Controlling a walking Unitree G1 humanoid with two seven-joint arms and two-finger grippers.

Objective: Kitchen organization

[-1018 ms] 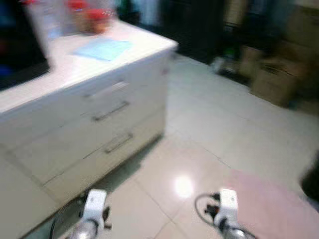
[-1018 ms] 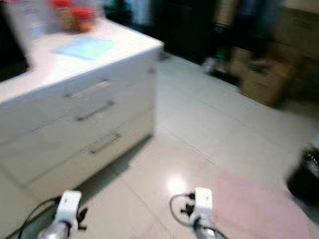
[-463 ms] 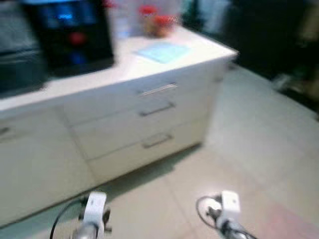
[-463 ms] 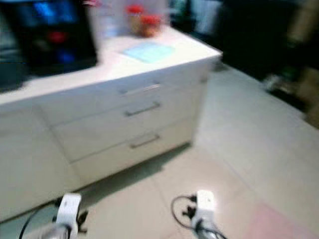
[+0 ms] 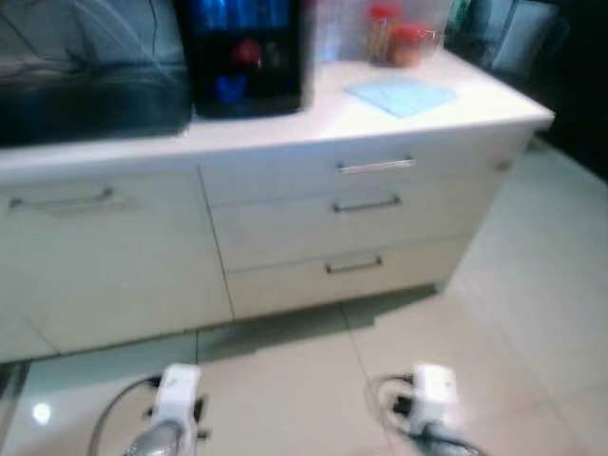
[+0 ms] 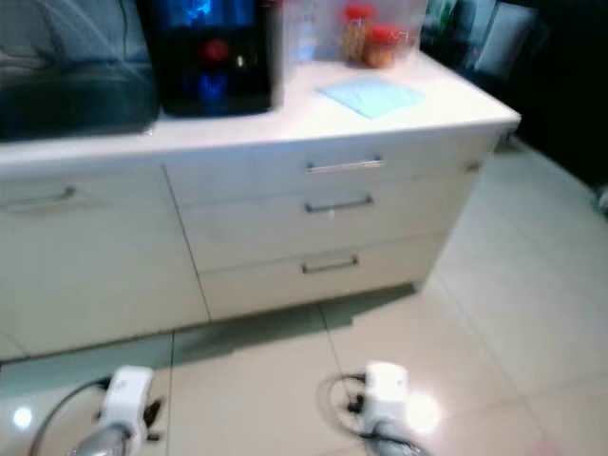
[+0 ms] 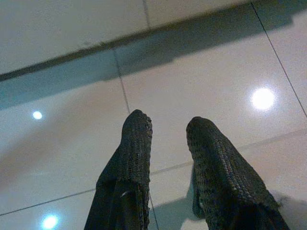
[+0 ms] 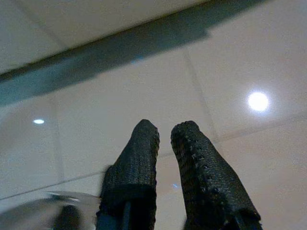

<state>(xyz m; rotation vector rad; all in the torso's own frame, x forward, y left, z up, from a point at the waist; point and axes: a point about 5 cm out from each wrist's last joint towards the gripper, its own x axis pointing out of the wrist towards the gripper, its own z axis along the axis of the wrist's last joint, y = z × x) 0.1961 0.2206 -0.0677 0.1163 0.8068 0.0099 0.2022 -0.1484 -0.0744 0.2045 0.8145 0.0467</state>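
A white kitchen counter [image 5: 285, 128] stands straight ahead. On it are a black appliance with blue lights [image 5: 242, 52], a light blue cloth [image 5: 401, 95] and two red-lidded jars [image 5: 394, 43] at the back right. Below the top are three drawers with metal handles [image 5: 375, 166]. Both arms hang low over the tiled floor. My left gripper [image 7: 168, 127] is open with nothing between its fingers. My right gripper [image 8: 164, 132] is shut with only a slit between the fingertips, and it holds nothing.
A dark sink is set into the counter's left part, above a cabinet door with a handle [image 5: 62, 199]. The counter ends at a corner [image 5: 541, 119] on the right. Glossy pale floor tiles [image 5: 285, 380] lie between me and the drawers.
The whole view has swung left, so the camera turned: the counter front now faces me and the boxes and pink mat have left the picture. Both arms hang as before.
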